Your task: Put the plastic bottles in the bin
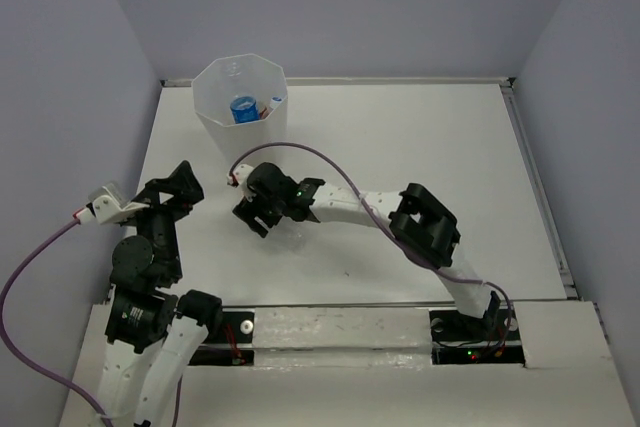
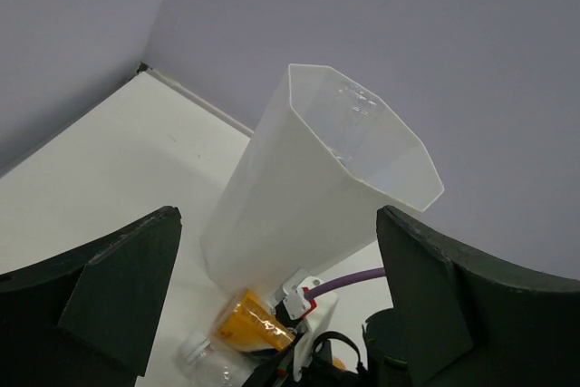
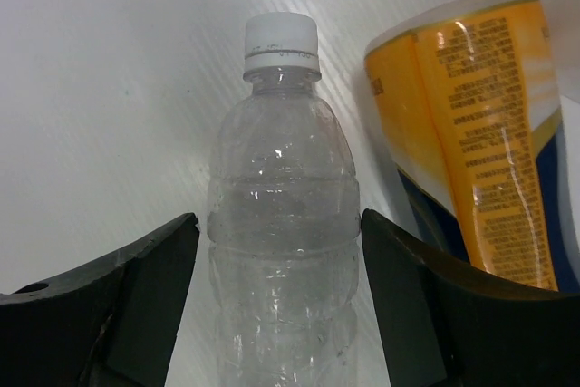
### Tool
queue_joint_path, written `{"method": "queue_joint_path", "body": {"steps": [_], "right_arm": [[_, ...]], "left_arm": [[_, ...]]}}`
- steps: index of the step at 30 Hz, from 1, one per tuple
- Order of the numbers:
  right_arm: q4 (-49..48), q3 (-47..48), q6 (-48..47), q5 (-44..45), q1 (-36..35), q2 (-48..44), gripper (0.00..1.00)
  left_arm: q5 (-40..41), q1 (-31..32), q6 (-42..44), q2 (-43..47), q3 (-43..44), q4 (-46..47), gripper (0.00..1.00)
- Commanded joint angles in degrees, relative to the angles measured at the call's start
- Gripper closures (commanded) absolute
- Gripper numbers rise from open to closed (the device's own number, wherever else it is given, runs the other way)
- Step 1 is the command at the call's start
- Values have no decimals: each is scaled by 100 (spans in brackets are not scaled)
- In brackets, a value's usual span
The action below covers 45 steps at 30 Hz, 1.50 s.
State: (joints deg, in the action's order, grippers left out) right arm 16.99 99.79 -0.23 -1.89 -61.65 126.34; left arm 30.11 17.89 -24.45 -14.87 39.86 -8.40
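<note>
The right gripper (image 1: 256, 215) sits spread wide around a clear bottle (image 3: 279, 224); next it should squeeze and lift.

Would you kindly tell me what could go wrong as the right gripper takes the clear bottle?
1. The orange bottle lies right beside the clear bottle, so the right gripper might catch or shove it on closing.
2. The clear bottle is round and smooth; it may slip out.
3. The tall bin stands close by, and a low lift might knock it.
</note>
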Motion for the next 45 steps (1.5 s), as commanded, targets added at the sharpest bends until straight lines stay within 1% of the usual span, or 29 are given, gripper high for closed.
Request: {"method": "queue_joint_path", "body": {"steps": [1, 8, 12, 13, 16, 18, 21, 25, 27, 29, 33, 34, 35, 36, 38, 39, 41, 42, 44, 45], "right_arm": [[76, 383, -30, -21, -321, 144, 22], [94, 691, -3, -110, -374, 391, 22], [102, 814, -3, -215, -374, 321, 22], [85, 814, 5, -180, -374, 251, 29], [-142, 797, 198, -31, -374, -134, 42], [-336, 814, 242, 13, -374, -468, 48], [-669, 770, 374, 4, -313, -934, 51], [-1022, 630, 436, 154, -190, -1410, 53], [-1224, 612, 418, 435, -120, -1717, 53], [-1348, 673, 410, 540, 56, -1937, 54], [-1628, 1173, 462, 523, 451, -2044, 54], [-1855, 1383, 523, 462, 643, -2035, 55], [-2014, 1490, 567, 427, 645, -2000, 55], [-2346, 1604, 629, 400, 837, -1860, 55], [-2682, 1981, 813, 339, 1031, -1658, 56], [-3180, 2035, 823, 338, 1171, -1552, 57], [-3806, 2088, 727, 391, 1225, -1254, 57], [-4348, 2115, 665, 435, 1295, -1139, 57], [-4739, 2263, 516, 418, 1366, -744, 58], [-5080, 2438, 480, 400, 1418, -612, 58]], "left_arm": [[162, -31, 89, 72, 92, 208, 1], [162, -31, 89, 81, 84, 208, 1], [197, -31, 89, 107, 84, 199, 1], [215, -31, 89, 107, 92, 199, 1], [241, -31, 72, 134, 93, 181, 1], [232, -31, 80, 143, 84, 181, 1], [250, -40, 80, 178, 93, 181, 1], [338, -31, 63, 230, 110, 146, 1], [382, -31, 63, 248, 110, 137, 1], [391, -31, 54, 274, 119, 120, 1], [312, -31, 36, 275, 101, 120, 1], [277, -22, 19, 266, 84, 137, 1], [233, -22, 10, 257, 92, 146, 1], [163, -22, 1, 239, 75, 163, 1], [118, -5, 1, 231, 75, 155, 1], [101, 4, 1, 222, 66, 155, 1], [92, 48, 1, 213, 66, 164, 1], [92, 57, 10, 204, 57, 164, 1], [92, 74, 10, 195, 66, 172, 1], [92, 100, 19, 187, 57, 172, 1]]}}
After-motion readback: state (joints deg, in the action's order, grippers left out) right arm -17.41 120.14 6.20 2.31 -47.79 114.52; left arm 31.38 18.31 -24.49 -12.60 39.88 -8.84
